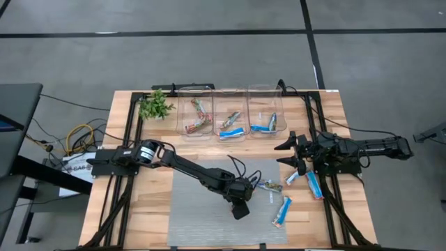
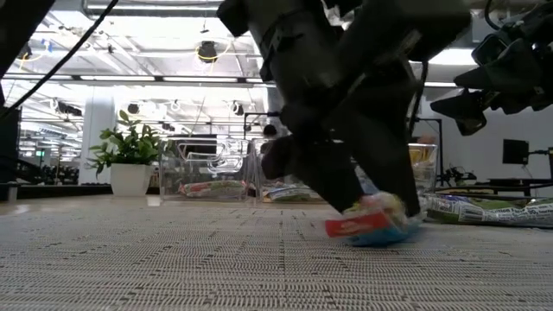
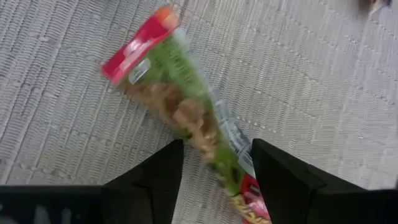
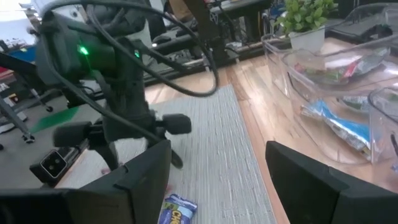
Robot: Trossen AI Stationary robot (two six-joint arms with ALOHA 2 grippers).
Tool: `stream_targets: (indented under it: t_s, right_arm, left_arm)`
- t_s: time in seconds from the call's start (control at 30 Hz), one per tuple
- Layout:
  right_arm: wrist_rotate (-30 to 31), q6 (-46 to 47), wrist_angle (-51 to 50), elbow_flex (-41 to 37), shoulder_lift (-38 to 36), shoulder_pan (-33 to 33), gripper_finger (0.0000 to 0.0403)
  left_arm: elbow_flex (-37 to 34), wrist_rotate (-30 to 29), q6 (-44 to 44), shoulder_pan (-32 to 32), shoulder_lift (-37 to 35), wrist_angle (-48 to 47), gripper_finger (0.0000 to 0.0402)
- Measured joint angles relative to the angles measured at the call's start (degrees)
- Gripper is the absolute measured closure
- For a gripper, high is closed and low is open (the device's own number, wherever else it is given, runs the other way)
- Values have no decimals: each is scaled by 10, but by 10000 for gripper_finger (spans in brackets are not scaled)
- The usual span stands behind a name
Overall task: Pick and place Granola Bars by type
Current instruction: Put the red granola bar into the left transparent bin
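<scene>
A red-and-green granola bar (image 3: pixel 171 93) lies flat on the grey mat (image 1: pixel 202 216). My left gripper (image 3: pixel 217 146) is open and points steeply down over the bar's near end, one finger on each side of it; I see no touch. From above, the left gripper (image 1: pixel 240 208) hides this bar. In the low view the bar (image 2: pixel 371 223) shows at the fingertips. Other granola bars lie loose to the right: a silvery one (image 1: pixel 269 186) and blue ones (image 1: pixel 282 209) (image 1: pixel 313 185). My right gripper (image 1: pixel 287 155) waits open at the table's right side.
Three clear bins stand along the far edge: the left bin (image 1: pixel 182 115) holds red-green bars, the middle bin (image 1: pixel 217 115) and right bin (image 1: pixel 252 111) hold blue ones. A potted green sprig (image 1: pixel 155 106) stands left of them. Black frame rails run down both table sides.
</scene>
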Motion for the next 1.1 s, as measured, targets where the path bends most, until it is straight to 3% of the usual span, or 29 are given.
stream_targets:
  t_s: [0.23,0.53,0.73,1.1]
  right_arm:
    - [0,0,3,0,3,0,148]
    - [0,0,2,0,4,0,148]
    - [0,0,2,0,4,0,148]
    - [0,0,3,0,4,0,148]
  left_arm:
    - [0,-7,-9,0,0,-1,229]
    - [3,14,-30,11,3,4,339]
    - [53,32,-8,27,4,10,388]
    - [205,57,89,64,3,112,371]
